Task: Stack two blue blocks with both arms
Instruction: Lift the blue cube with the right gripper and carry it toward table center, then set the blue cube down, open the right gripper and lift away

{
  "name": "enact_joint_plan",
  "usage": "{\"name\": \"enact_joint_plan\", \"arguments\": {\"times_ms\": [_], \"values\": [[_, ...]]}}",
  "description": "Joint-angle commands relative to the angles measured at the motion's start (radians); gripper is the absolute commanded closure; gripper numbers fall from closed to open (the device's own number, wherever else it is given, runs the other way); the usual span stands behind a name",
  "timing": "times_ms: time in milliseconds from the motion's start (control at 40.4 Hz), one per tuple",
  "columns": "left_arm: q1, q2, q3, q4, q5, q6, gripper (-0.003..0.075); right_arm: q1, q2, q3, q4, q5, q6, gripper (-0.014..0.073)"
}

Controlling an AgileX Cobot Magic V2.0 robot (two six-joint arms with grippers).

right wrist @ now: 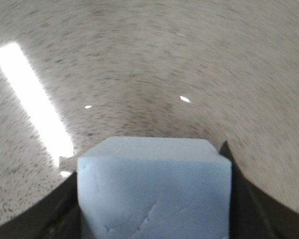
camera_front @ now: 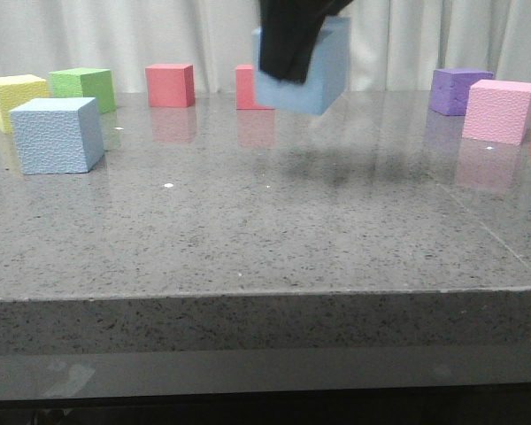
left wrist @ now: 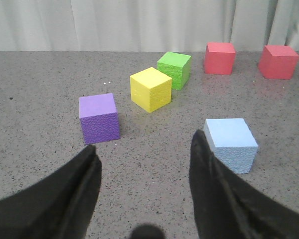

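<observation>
The grey speckled table (camera_front: 274,239) fills the front view, its polished top mirroring the cubes along the far side; up at the top, the right gripper (camera_front: 294,40) hangs in the air clamped on one blue block (camera_front: 314,75), tilted and well clear of the surface, a soft shadow under it; in the right wrist view that same held block (right wrist: 154,194) sits squarely between the dark fingers (right wrist: 249,199), the stone beyond it smeared, so it is hard to say how high it rides; the other blue block (camera_front: 57,135) rests flat on the table at the left, just in front of the yellow cube (camera_front: 14,99) and near the green cube (camera_front: 83,88); the left gripper (left wrist: 143,164) hovers with its jaws about half open and nothing between them, that resting block (left wrist: 230,143) lying well below the fingertips (left wrist: 198,144); further back stand a pink cube (camera_front: 498,111), a purple cube (camera_front: 458,90) and two red cubes (camera_front: 170,85).
</observation>
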Motion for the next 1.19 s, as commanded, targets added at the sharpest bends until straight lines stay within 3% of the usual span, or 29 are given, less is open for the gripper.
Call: {"name": "enact_joint_plan", "arguments": {"times_ms": [0, 149, 421, 545, 817, 990, 1163], "values": [[0.0, 0.009, -0.032, 0.005, -0.075, -0.005, 0.0336, 0.012, -0.022, -0.033, 0.041, 0.023, -0.21, 0.016], [0.0, 0.009, -0.032, 0.005, -0.075, -0.005, 0.0336, 0.015, 0.02, -0.033, 0.134, 0.083, -0.373, 0.016], [0.0, 0.009, -0.032, 0.005, -0.075, -0.005, 0.0336, 0.015, 0.06, -0.033, 0.152, 0.014, -0.373, 0.0144], [0.0, 0.009, -0.032, 0.005, -0.075, -0.005, 0.0336, 0.015, 0.06, -0.033, 0.154, 0.013, -0.372, -0.0014], [0.0, 0.009, -0.032, 0.005, -0.075, -0.005, 0.0336, 0.015, 0.048, -0.045, 0.154, 0.03, -0.359, 0.0], [0.0, 0.009, -0.032, 0.005, -0.075, -0.005, 0.0336, 0.015, -0.003, -0.105, 0.155, 0.114, -0.187, 0.0], [0.0, 0.009, -0.032, 0.005, -0.075, -0.005, 0.0336, 0.009, -0.098, -0.138, 0.086, 0.193, 0.189, 0.0]]}}
